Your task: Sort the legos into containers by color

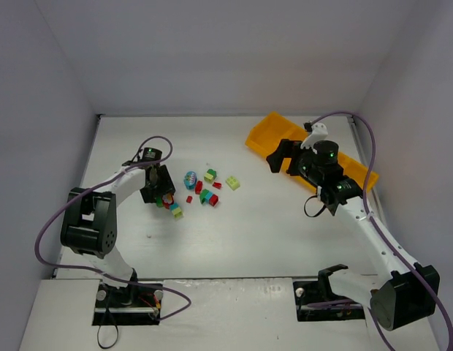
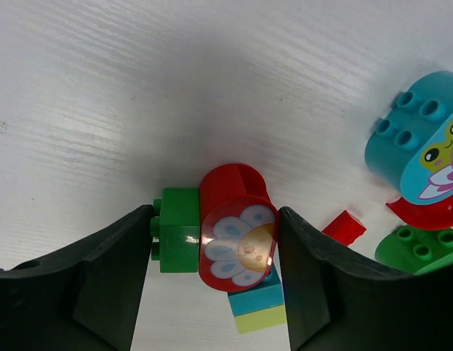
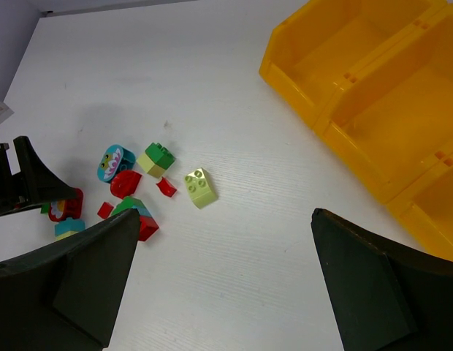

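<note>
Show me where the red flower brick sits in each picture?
Top: flower brick lies left of centre, at the tip of the left claw.
Left wrist: bottom centre, between that claw's fingers.
Right wrist: far left edge, below mid-height.
Shared landmark: the teal frog brick, up and to the right of it in every view.

Legos [image 1: 205, 196] beside left end effector [image 1: 165, 196]

White table [image 1: 270, 234]: roughly twelve legos [image 1: 201, 191], tray [image 1: 264, 135]
</note>
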You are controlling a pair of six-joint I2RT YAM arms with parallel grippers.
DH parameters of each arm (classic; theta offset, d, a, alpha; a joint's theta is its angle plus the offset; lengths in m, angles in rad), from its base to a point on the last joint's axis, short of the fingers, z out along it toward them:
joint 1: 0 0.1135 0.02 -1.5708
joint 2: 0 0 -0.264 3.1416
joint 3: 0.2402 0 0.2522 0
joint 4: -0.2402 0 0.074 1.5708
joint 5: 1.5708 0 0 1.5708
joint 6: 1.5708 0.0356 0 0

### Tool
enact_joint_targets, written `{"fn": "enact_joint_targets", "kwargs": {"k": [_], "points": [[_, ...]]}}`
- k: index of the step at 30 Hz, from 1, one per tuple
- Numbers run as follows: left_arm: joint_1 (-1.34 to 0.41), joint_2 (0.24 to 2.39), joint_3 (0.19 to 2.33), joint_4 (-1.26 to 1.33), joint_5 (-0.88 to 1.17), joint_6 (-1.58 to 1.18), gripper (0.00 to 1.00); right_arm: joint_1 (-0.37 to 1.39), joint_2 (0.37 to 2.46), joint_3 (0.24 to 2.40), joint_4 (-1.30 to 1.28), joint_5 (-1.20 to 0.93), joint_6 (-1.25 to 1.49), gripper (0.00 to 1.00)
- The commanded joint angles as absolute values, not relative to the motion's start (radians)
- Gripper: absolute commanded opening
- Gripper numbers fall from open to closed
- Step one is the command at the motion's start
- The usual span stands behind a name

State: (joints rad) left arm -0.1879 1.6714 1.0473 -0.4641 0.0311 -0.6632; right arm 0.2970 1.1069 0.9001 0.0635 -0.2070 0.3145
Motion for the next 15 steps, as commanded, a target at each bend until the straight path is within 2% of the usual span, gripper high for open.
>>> {"fn": "enact_joint_targets", "kwargs": {"k": [1, 7, 15], "points": [[-0.192, 1.609, 1.100, -0.434, 0.046, -0.673, 0.48, 0.311, 1.109, 0.911, 0.129, -0.222, 0.319, 1.00], [-0.195, 1.477, 1.115, -0.407, 0.112, -0.661, 0.47, 0.368, 1.153, 0.948, 0.159, -0.304, 0.339, 1.00], [-0.207, 1.279, 1.103, -0.253, 0.305, -0.767, 0.47, 0.586, 1.273, 1.017, 0.267, -0.347, 0.370, 1.00]]}}
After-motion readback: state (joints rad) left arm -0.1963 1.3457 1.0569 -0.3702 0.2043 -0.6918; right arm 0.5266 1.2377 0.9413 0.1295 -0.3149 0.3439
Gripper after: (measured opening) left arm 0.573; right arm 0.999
